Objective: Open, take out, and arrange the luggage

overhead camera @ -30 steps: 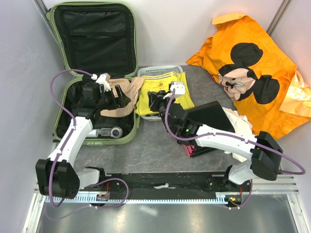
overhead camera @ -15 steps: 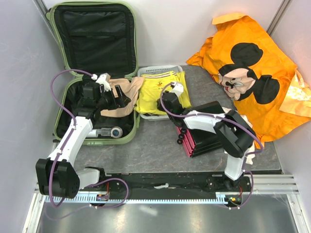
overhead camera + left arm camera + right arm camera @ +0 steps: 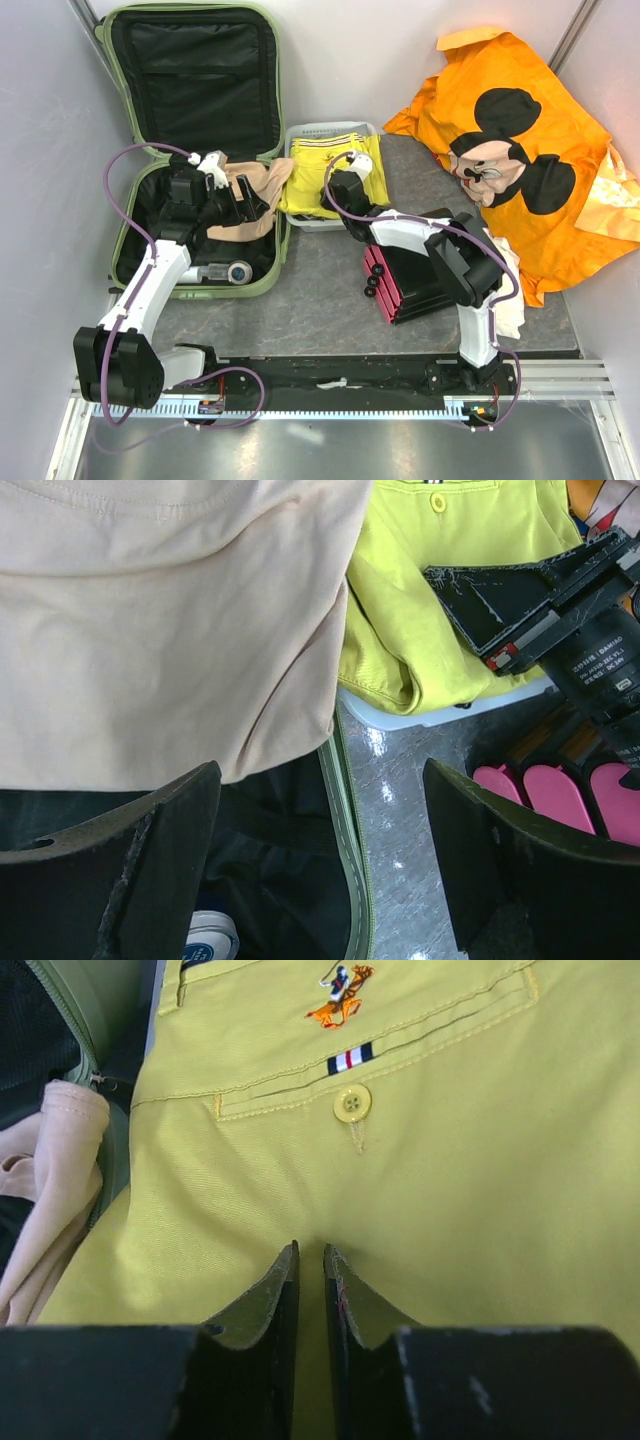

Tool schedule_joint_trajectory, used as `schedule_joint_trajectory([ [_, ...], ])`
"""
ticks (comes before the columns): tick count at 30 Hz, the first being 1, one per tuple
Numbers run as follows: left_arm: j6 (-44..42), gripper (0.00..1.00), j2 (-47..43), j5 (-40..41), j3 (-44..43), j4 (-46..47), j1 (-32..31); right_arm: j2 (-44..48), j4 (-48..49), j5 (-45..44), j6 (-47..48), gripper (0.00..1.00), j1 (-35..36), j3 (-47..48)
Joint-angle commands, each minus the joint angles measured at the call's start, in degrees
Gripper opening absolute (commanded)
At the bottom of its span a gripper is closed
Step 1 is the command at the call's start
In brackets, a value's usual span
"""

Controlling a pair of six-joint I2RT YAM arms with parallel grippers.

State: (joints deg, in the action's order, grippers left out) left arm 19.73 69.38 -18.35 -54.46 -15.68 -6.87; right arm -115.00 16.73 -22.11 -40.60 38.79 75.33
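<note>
**Top external view.** The pale green hard-shell luggage (image 3: 190,90) lies open at the far left corner of the grey table (image 3: 310,300), its lid standing against the back wall. The left gripper (image 3: 238,205) hovers over the lower shell with its jaws spread wide, exactly as it was a second ago. It is beside a beige soft garment (image 3: 262,185) that spills over the shell's right rim.

The right arm has changed. It was stretched high across the table and has now come down lower. That uncovers the black box with pink drawers (image 3: 425,270) near the table's right edge. The right gripper (image 3: 345,190) has pushed farther in. The yellow cotton trousers (image 3: 315,175), which drape over the left rim of the white plastic mesh basket (image 3: 330,129), still lie spread inside it.

**Left wrist view.** Both fingers (image 3: 150,860) stand far apart with nothing between them. The beige garment hangs just above, crossing the luggage's green rim (image 3: 350,830).

**Right wrist view.** The jaws are drawn to a slit, tips pressed into the yellow cloth below the button, seemingly nipping a thin fold.

I judge the trousers as not yet taken out. The beige garment looks like the next piece to take, and the left gripper is already placed for it.
</note>
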Motion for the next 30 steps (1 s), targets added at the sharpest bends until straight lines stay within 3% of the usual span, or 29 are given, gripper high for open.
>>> schedule_joint_trajectory([
  [1,2.1,0.89,-0.4,-2.0,-0.1,2.2,-0.2,1.2,-8.4,-0.1,3.1,0.24,1.1,-5.8],
  [8,2.1,0.89,-1.1,-1.8,0.1,2.5,-0.2,3.2,-10.2,-4.8,6.7,0.3,4.4,-6.6],
  [16,1.8,0.89,-1.4,-1.5,0.1,2.4,-0.2,12.2,-9.8,0.5,15.5,0.34,6.0,1.8],
  [20,1.8,0.89,-1.5,-1.7,0.1,2.4,-0.2,15.4,-12.9,3.6,16.1,0.3,8.1,4.0],
  [25,2.2,0.89,-1.5,-2.2,0.1,2.6,-0.2,13.5,-16.5,9.8,12.6,0.27,9.0,3.8],
  [30,2.2,0.89,-1.6,-2.1,0.2,2.8,-0.2,5.8,-23.8,10.8,11.4,0.24,6.9,5.5],
])
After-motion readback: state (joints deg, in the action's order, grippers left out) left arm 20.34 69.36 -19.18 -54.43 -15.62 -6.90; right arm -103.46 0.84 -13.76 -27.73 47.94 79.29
